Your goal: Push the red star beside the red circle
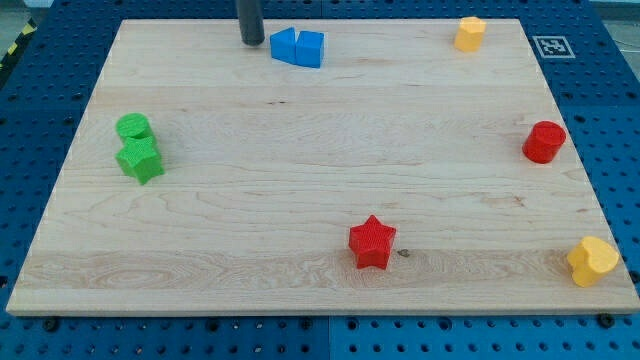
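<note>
The red star [372, 243] lies near the view's bottom, a little right of centre on the wooden board [300, 170]. The red circle [544, 142] stands at the view's right edge of the board, well up and right of the star. My tip [251, 41] is at the view's top, left of centre, just left of the blue blocks and far from both red blocks.
Two blue blocks [298, 47] sit touching at the top. A green circle [133, 128] and green star [140, 159] sit together at the left. A yellow block [470, 34] is at top right, a yellow heart [592, 261] at bottom right.
</note>
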{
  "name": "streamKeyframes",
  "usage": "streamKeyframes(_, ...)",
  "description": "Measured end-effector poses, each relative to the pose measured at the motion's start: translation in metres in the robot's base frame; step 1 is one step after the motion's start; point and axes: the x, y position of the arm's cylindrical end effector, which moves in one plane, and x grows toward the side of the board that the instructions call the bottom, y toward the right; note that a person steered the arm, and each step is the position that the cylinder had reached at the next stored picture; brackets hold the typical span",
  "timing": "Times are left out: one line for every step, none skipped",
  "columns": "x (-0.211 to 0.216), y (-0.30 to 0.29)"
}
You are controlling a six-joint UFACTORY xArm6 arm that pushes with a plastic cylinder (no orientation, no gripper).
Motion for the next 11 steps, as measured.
streamKeyframes(0.011, 0.022)
streamKeyframes(0.017, 0.056)
streamKeyframes(0.017, 0.045)
streamKeyframes(0.031, 0.015)
streamKeyframes(0.080, 0.000)
streamKeyframes(0.141, 0.028)
streamKeyframes(0.200, 0.050)
streamKeyframes(0.259, 0.043)
streamKeyframes(0.320, 0.038)
streamKeyframes(0.363, 0.070)
streamKeyframes(0.364, 0.135)
